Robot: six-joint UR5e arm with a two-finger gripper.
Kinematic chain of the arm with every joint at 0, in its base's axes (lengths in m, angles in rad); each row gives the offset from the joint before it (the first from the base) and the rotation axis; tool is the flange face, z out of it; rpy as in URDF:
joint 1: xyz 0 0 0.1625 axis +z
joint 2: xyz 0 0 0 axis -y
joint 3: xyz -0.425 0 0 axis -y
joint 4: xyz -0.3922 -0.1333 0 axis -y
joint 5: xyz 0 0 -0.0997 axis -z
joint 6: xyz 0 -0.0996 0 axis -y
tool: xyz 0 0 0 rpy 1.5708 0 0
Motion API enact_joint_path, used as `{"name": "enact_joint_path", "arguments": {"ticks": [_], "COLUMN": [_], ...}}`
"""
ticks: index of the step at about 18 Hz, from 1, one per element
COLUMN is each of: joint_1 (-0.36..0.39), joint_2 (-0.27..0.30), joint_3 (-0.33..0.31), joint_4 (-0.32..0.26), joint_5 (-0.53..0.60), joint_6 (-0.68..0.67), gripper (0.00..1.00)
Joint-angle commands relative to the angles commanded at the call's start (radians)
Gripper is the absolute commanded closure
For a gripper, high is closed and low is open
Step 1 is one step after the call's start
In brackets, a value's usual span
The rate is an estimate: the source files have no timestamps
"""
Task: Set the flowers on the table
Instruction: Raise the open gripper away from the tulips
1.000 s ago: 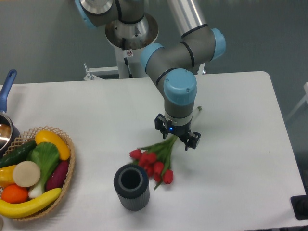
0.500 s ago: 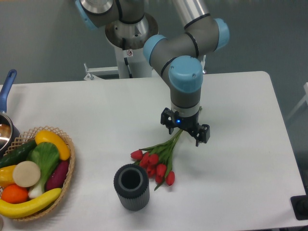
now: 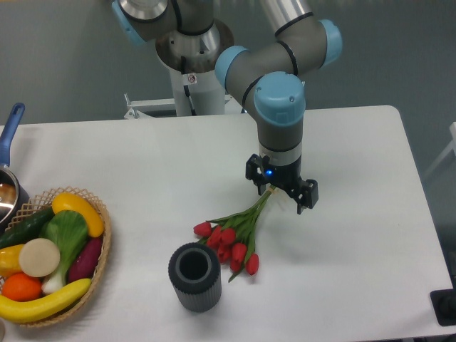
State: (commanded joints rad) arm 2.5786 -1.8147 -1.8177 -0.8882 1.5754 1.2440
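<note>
Spread apart, both fingers of my gripper (image 3: 282, 194) stand clear over the stem ends of the flowers (image 3: 234, 238), holding nothing. That bunch lies flat on the table (image 3: 356, 235), red buds fanned toward the grey cylinder (image 3: 194, 276), just beside it but, I judge, not touching. Lying low and loose like that, it looks set down, so I reckon my part is nearly finished.

flowers (image 3: 231, 241) flat on table (image 3: 370, 235), gripper (image 3: 282, 187) at stem ends with jaws spread, grey cylinder (image 3: 194, 276) just beside buds, basket (image 3: 100, 267) of toy produce far left
</note>
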Motion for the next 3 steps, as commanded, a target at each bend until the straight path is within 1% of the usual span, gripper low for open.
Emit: {"name": "enact_joint_path", "arguments": {"ticks": [3], "joint_1": [0.003], "joint_2": [0.003], "joint_3": [-0.005], "joint_4": [0.0], "joint_5": [0.0], "joint_6": [0.002], "gripper": [0.0]}}
